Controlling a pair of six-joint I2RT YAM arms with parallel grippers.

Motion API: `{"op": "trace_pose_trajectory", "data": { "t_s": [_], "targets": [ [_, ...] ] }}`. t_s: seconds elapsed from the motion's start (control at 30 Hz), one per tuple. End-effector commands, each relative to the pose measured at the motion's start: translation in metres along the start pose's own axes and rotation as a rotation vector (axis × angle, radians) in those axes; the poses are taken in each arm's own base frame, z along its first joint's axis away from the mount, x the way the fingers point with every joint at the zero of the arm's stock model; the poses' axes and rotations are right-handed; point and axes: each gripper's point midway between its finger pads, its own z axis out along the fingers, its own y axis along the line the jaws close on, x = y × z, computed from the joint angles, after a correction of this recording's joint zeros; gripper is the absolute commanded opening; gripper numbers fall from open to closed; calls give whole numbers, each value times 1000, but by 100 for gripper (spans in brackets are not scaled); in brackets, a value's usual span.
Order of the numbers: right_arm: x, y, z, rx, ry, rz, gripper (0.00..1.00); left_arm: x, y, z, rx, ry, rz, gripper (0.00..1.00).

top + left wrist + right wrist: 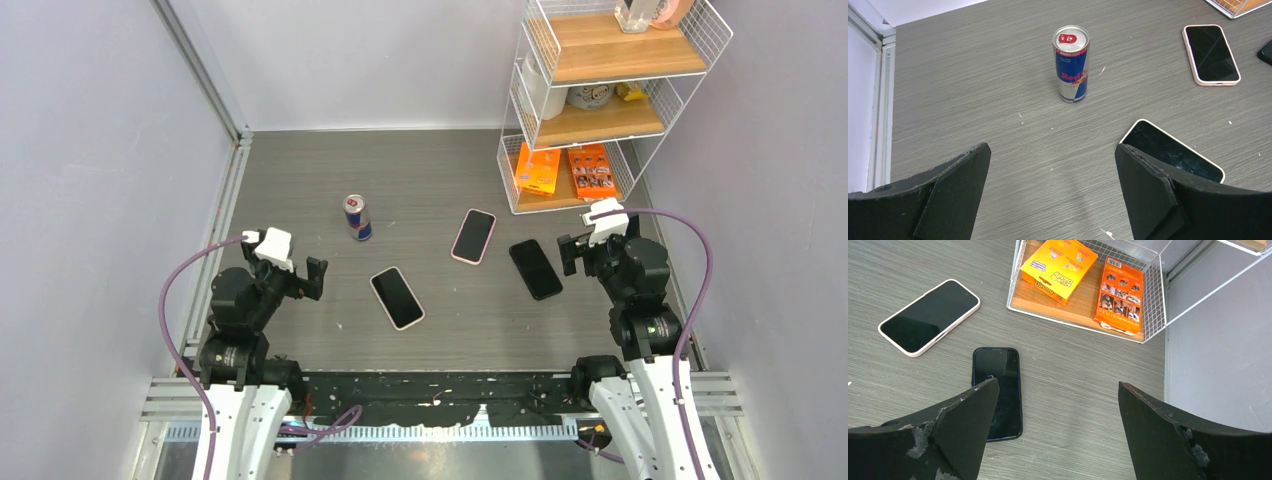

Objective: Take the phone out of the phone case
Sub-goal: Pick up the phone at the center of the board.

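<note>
Three phones lie flat and face up on the table (430, 170), screens black. The cream phone (397, 297) is just to the right of my left hand (1050, 165), the pink phone (473, 236) is farther out in the middle, and the dark phone (998, 385) is close to the left of my right hand (1058, 390). Both hands hover wide and hold nothing, with a can (357, 217) upright beyond the left and a wire shelf (600, 110) beyond the right.
</note>
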Motion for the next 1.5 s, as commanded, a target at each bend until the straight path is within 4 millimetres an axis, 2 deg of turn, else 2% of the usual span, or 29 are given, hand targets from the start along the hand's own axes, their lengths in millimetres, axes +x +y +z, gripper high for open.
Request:
{"op": "trace_pose_trajectory", "data": {
  "t_s": [0.0, 0.3, 0.6, 0.93, 1.23, 1.47],
  "targets": [
    [-19, -5, -6, 12, -62, -14, 95, -17, 3, -4, -10, -46, 22, 99],
    [-20, -3, -6, 0, -66, -15, 95, -16, 4, -5, -11, -35, 39, 99],
    [-9, -2, 2, -7, -22, -18, 95, -12, 5, -3, -11, -18, 47, 99],
    [1, -6, 11, 19, 28, -7, 95, -1, -17, 3, 116, -5, 37, 99],
    [8, 20, 23, -125, 82, 50, 96, 0, -20, 3, 131, -11, 34, 99],
    [24, 29, 40, -165, 162, 81, 95, 5, -23, 5, 151, 6, 27, 99]
  ]
}}
